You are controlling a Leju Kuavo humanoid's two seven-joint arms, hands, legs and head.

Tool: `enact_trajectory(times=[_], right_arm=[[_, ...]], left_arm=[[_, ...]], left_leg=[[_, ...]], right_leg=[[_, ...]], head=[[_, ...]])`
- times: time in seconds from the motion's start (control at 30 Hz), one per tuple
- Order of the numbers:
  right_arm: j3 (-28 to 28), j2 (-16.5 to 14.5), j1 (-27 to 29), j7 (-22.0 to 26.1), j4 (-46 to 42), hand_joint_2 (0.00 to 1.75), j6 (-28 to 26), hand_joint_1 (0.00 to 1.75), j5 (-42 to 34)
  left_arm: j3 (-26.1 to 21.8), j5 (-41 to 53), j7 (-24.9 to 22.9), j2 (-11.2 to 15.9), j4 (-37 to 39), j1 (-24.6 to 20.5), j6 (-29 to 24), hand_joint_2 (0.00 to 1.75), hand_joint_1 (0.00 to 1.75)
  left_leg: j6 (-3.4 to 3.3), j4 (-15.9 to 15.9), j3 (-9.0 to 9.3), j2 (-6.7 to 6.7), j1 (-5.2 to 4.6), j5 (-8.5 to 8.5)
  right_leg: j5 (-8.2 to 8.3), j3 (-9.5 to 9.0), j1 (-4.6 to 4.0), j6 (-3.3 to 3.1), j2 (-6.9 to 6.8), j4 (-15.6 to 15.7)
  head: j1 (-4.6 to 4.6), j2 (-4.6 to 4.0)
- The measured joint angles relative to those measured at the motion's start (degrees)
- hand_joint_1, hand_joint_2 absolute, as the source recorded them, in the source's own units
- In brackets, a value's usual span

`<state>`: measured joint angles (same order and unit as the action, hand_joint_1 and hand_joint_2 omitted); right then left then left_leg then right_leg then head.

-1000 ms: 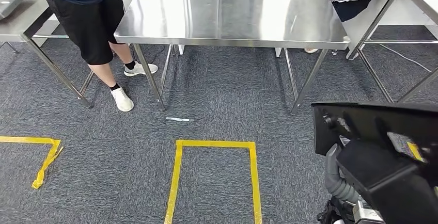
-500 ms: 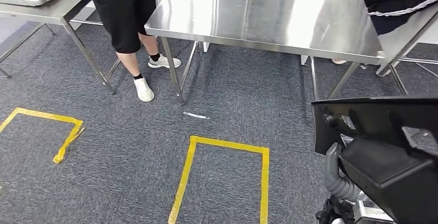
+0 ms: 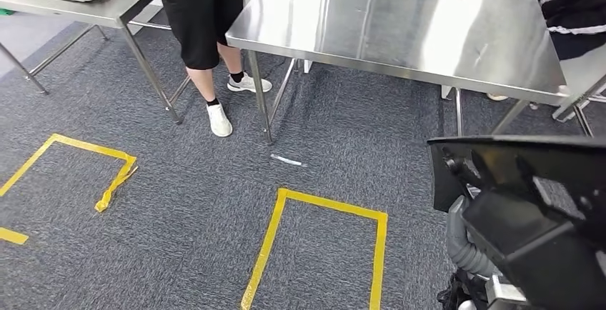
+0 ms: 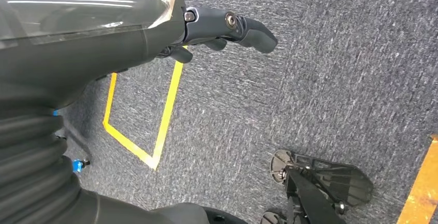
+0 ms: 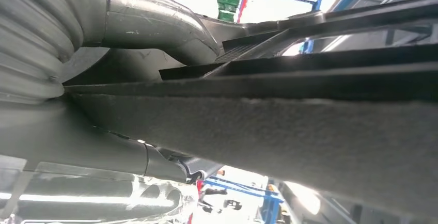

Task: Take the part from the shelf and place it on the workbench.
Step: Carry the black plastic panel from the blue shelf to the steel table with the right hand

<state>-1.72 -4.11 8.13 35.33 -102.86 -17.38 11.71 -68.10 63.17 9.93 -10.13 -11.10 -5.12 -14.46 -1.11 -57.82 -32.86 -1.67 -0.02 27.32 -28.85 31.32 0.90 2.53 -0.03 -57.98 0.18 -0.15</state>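
Big black part (image 3: 529,171) sits low on the right, steel surface (image 3: 400,31) up ahead, person (image 3: 204,17) standing at its left corner, yellow tape box (image 3: 321,253) on the carpet.

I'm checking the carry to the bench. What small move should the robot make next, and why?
Probably a step forward toward the steel workbench. The right hand holds the black part low at the robot's side, and carpet with a yellow tape rectangle lies between robot and bench, so the part cannot yet be set down. The left hand hangs over the floor, holding nothing.
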Motion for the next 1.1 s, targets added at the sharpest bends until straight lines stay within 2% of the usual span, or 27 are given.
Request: enact_trajectory(times=[0.07,0.1,0.13,0.17,0.23,0.27,0.3,0.37,0.4,0.43,0.47,0.57,0.6,0.63,0.7,0.73,0.77,0.8,0.83,0.9,0.93,0.97,1.0,1.03,1.1], right_arm=[[0.0,0.0,0.0,-0.1,0.0,1.75,0.0,1.75,0.0],[0.0,0.0,-0.1,-0.1,0.0,1.75,0.0,1.75,0.0],[0.0,-0.1,-0.1,-0.1,0.0,1.75,-0.1,1.75,0.0],[0.0,-0.1,-0.1,-0.1,0.0,1.75,-0.1,1.75,0.0],[0.0,-0.1,0.0,-0.1,0.0,1.75,-0.2,1.75,0.1],[0.0,-0.1,0.0,-0.1,0.0,1.75,-0.2,1.75,0.1],[0.0,-0.1,0.0,-0.1,0.0,1.75,-0.2,1.75,0.1],[0.0,-0.1,0.0,-0.1,0.0,1.75,-0.2,1.75,0.1],[0.0,-0.2,0.0,-0.1,0.0,1.75,-0.2,1.75,0.1],[0.0,-0.2,-0.1,-0.1,0.0,1.75,-0.2,1.75,0.1],[0.0,-0.2,-0.1,-0.1,0.0,1.75,-0.2,1.75,0.1],[0.0,-0.2,-0.1,-0.1,0.0,1.75,-0.2,1.75,0.1],[0.0,-0.2,-0.1,-0.1,0.0,1.75,-0.2,1.75,0.1],[0.0,-0.2,-0.3,-0.1,0.0,1.75,-0.2,1.75,0.1],[0.0,-0.2,-0.3,-0.1,0.0,1.75,-0.2,1.75,0.1],[0.0,-0.2,-0.2,-0.1,0.0,1.75,-0.2,1.75,0.1],[0.0,-0.2,-0.1,-0.2,0.1,1.75,-0.2,1.75,0.1],[0.0,-0.1,0.0,-0.2,0.1,1.75,-0.2,1.75,0.1],[0.0,-0.1,0.0,-0.2,0.1,1.75,-0.2,1.75,0.1],[0.0,0.0,0.1,-0.2,0.3,1.75,-0.2,1.75,0.1],[0.0,0.0,0.2,-0.2,0.4,1.75,-0.2,1.75,0.1],[0.0,0.0,0.2,-0.2,0.5,1.75,-0.2,1.75,0.1],[0.0,0.0,0.2,-0.2,0.5,1.75,-0.2,1.75,0.1],[0.0,0.0,0.2,-0.2,0.5,1.75,-0.2,1.75,0.1],[0.0,-0.1,0.0,-0.2,0.4,1.75,-0.3,1.75,0.1]], left_arm=[[0.0,-0.2,0.1,0.0,0.0,0.0,0.0,1.75,0.0],[0.0,-0.2,0.1,0.0,0.0,0.0,0.0,1.75,0.0],[0.0,-0.2,0.2,0.0,0.0,0.0,0.0,1.75,0.0],[0.0,-0.2,0.2,0.0,0.0,0.0,0.0,1.75,0.0],[0.0,-0.3,0.2,0.0,0.0,0.1,0.0,1.75,0.0],[0.0,-0.3,0.2,0.0,0.0,0.1,0.0,1.75,0.0],[0.0,-0.3,0.2,0.0,0.0,0.2,0.0,1.75,0.0],[0.0,-0.4,0.2,0.1,0.0,0.2,0.0,1.75,0.0],[0.0,-0.5,0.2,0.1,0.0,0.2,0.0,1.75,0.0],[0.0,-0.5,0.2,0.2,0.0,0.1,0.0,1.75,0.0],[0.0,-0.6,0.2,0.2,0.0,0.1,0.0,1.75,0.0],[0.0,-0.7,0.2,0.2,0.0,0.2,0.1,1.75,0.0],[0.0,-0.7,0.2,0.2,0.0,0.2,0.1,1.75,0.0],[0.0,-0.7,0.2,0.2,0.0,0.2,0.1,1.75,0.0],[0.0,-0.7,0.2,0.2,0.0,0.2,0.1,1.75,0.0],[0.0,-0.7,0.2,0.2,0.0,0.2,0.1,1.75,0.0],[0.0,-0.7,0.2,0.2,0.0,0.2,0.1,1.75,0.0],[0.0,-0.7,0.2,0.2,0.0,0.2,0.1,1.75,0.0],[0.0,-0.7,0.2,0.2,0.0,0.3,0.1,1.75,0.0],[0.0,-0.7,0.2,0.2,0.0,0.3,0.1,1.75,0.0],[-0.1,-0.7,0.2,0.3,0.0,0.4,0.1,1.75,0.0],[-0.1,-0.7,0.2,0.3,0.0,0.4,0.1,1.75,0.0],[-0.1,-0.7,0.2,0.4,0.0,0.3,0.1,1.75,0.0],[-0.1,-0.7,0.2,0.3,0.0,0.3,0.1,1.75,0.0],[-0.1,-0.7,0.2,0.2,0.0,0.2,0.1,1.75,0.0]], left_leg=[[0.63,-0.4,-0.02,0.18,0.26,0.48],[0.91,-1.7,-0.56,0.41,0.35,1.15],[1.13,-4.3,-1.79,0.68,0.42,2.2],[1.28,-7.9,-3.78,0.96,0.44,3.49],[1.41,-15.3,-8.67,1.21,0.47,5.22],[1.33,-16.9,-10.28,1.24,0.46,4.75],[1.11,-16.2,-10.75,1.25,0.43,3.16],[0.26,-9.4,-8.62,1.33,0.15,-1.73],[-0.25,-5.9,-6.98,1.44,-0.13,-3.14],[-0.67,-3.4,-5.67,1.55,-0.44,-3.69],[-1.02,-2.0,-4.86,1.61,-0.72,-3.43],[-1.8,-0.6,-3.16,1.3,-0.89,-2.4],[-2.15,-0.1,-2.3,1.19,-0.79,-2.15],[-2.44,0.2,-1.46,1.09,-0.67,-1.83],[-2.74,0.5,-0.28,0.95,-0.52,-0.85],[-2.68,0.5,0.26,0.84,-0.47,-0.29],[-2.55,0.5,0.95,0.7,-0.42,0.32],[-2.37,0.5,1.83,0.57,-0.32,1.0],[-2.15,0.5,2.83,0.45,-0.18,1.73],[-1.52,0.4,4.72,0.29,0.04,3.39],[-1.14,0.4,5.24,0.25,0.04,4.14],[-0.7,0.5,5.65,0.27,0.03,4.85],[-0.31,0.3,6.22,0.35,0.04,5.29],[0.01,0.2,6.34,0.44,0.13,5.41],[0.45,-2.6,5.58,0.8,0.41,4.92]], right_leg=[[-0.1,-0.59,0.14,-0.99,0.02,0.1],[-0.22,-1.05,0.27,-1.42,0.01,0.2],[-0.39,-1.57,0.41,-1.82,-0.02,0.3],[-0.65,-1.92,0.31,-2.17,-0.08,0.3],[-1.25,-2.53,0.04,-2.68,-0.13,0.2],[-1.62,-2.91,-0.1,-2.8,-0.11,0.2],[-2.06,-3.42,-0.22,-2.82,-0.07,0.3],[-3.11,-4.59,-0.3,-2.7,-0.01,0.3],[-3.67,-5.04,-0.47,-2.48,-0.02,0.4],[-4.15,-5.35,-0.5,-2.18,-0.04,0.6],[-4.38,-5.86,-0.56,-1.82,-0.07,0.8],[-4.07,-7.05,-0.59,-0.71,-0.15,0.3],[-4.16,-6.42,-0.57,-0.58,-0.11,-1.2],[-4.59,-4.99,-0.55,-0.56,-0.07,-3.9],[-6.69,-0.01,-0.41,-0.65,0.03,-11.3],[-7.87,2.62,-0.3,-0.56,0.04,-14.3],[-8.67,4.58,-0.16,-0.39,0.03,-15.7],[-8.42,5.63,0.05,0.06,0.03,-15.1],[-7.1,5.84,0.3,0.75,0.02,-12.8],[-1.63,5.07,0.89,2.56,-0.22,-5.8],[0.5,4.57,0.9,2.65,-0.56,-3.4],[2.04,4.12,0.75,2.27,-0.81,-2.0],[2.48,3.85,0.59,1.39,-1.01,-1.7],[2.2,3.27,0.44,0.35,-0.88,-1.6],[1.82,2.05,0.65,-0.83,-0.53,-1.2]], head=[[-0.1,0.0],[-0.26,0.0],[-0.42,0.0],[-0.56,0.0],[-0.64,0.0],[-0.66,0.0],[-0.66,0.0],[-0.65,0.0],[-0.6,0.0],[-0.59,0.0],[-0.58,0.0],[-0.61,0.0],[-0.63,0.0],[-0.53,0.0],[-0.44,0.0],[-0.34,0.0],[-0.35,0.0],[-0.34,0.0],[-0.33,0.0],[-0.25,0.0],[-0.21,0.0],[-0.23,0.0],[-0.26,0.0],[-0.36,0.0],[-0.47,0.0]])
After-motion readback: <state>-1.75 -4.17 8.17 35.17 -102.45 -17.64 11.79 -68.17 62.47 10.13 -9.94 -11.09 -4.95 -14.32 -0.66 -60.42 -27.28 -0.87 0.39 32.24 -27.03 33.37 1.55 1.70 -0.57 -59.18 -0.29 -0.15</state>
